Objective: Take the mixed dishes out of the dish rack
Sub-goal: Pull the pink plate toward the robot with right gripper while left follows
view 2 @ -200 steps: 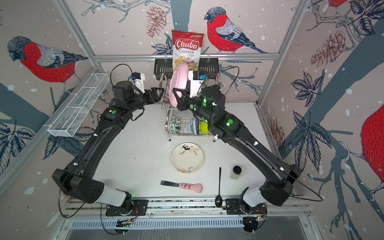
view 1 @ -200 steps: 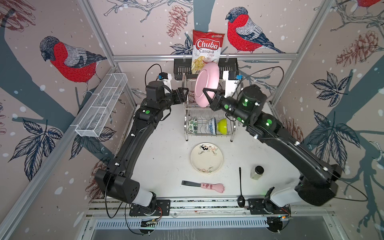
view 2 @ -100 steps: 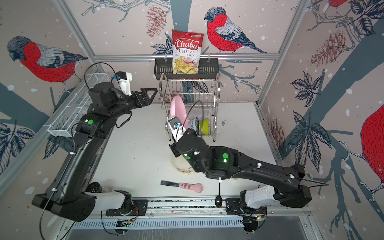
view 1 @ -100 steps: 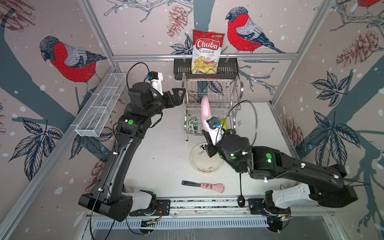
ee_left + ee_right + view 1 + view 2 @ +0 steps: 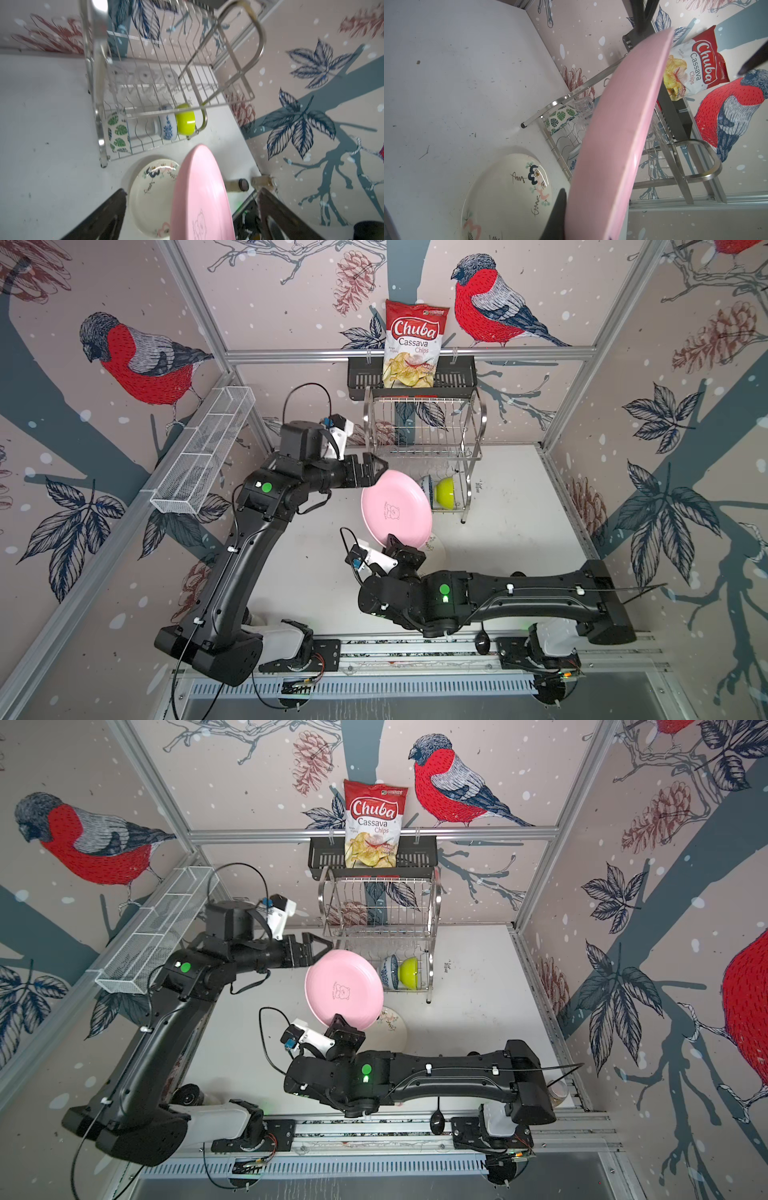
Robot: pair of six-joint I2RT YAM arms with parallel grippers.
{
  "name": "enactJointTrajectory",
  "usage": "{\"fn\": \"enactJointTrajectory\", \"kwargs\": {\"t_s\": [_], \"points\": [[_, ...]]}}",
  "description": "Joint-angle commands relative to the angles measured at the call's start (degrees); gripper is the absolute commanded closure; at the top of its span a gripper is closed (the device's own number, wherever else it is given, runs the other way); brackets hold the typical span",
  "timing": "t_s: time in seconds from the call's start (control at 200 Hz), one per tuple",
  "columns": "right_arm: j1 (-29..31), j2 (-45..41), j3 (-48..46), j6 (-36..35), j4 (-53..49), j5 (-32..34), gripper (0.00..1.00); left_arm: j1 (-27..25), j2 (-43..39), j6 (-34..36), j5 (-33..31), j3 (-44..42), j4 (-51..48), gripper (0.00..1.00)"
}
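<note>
Pink plate (image 5: 397, 508) is hanging tilted over the decorated white plate (image 5: 150, 194), just clear of the dish rack (image 5: 478, 423). The right gripper (image 5: 395, 540) is pinching its lower rim, and the left gripper (image 5: 375, 470) is gaping wide around its upper rim.

Chips bag (image 5: 413, 344) in blk basket (image 5: 363, 379), wht mesh tray (image 5: 195, 456), spoon (image 5: 482, 642)

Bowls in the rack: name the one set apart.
The green-leaf bowl: alone at one end of the dish rack's lower tier, bare wires between it and the blue-white bowl and lime bowl, side by side.
</note>
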Motion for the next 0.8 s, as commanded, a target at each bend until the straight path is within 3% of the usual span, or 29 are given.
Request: {"fn": "enactJointTrajectory", "kwargs": {"t_s": [0.0,0.145,0.235,0.31,0.45,0.53,0.64,0.73,0.795], "points": [[-0.03,0.42,-0.73,-2.92,3.80,1.73,1.00,-1.65,-1.61,1.61,1.36,-4.96,-3.43,0.03],[-0.73,1.14,-1.82,-3.42,4.38,1.22,1.00,-2.20,-3.65,1.75,0.67,-10.74,-3.07,0.04],[-1.00,1.39,-2.58,-3.67,4.73,1.04,1.00,-2.20,-4.45,1.37,-0.70,-13.08,-2.68,0.13],[-1.17,1.58,-2.90,-3.82,5.13,1.49,1.00,-2.29,-4.84,0.81,0.14,-14.49,-1.40,0.24],[-2.20,1.62,-3.64,-3.49,5.64,1.69,1.00,-2.37,-4.95,-0.91,3.06,-16.81,2.84,0.58],[-2.59,1.45,-3.78,-3.21,6.00,1.30,0.98,-2.46,-4.37,-1.69,4.67,-17.54,4.50,0.72],[-3.23,0.58,-4.35,-2.61,6.67,-0.28,0.91,-2.63,-3.78,-2.34,6.11,-18.76,6.66,0.85],[-3.96,-0.62,-5.42,-1.49,7.48,-2.64,0.77,-2.64,-3.29,-2.86,7.48,-19.49,8.36,0.93],[-4.47,-1.33,-6.01,-0.10,7.64,-4.62,0.74,-2.59,-3.01,-3.36,8.83,-20.02,9.38,0.98]]}}
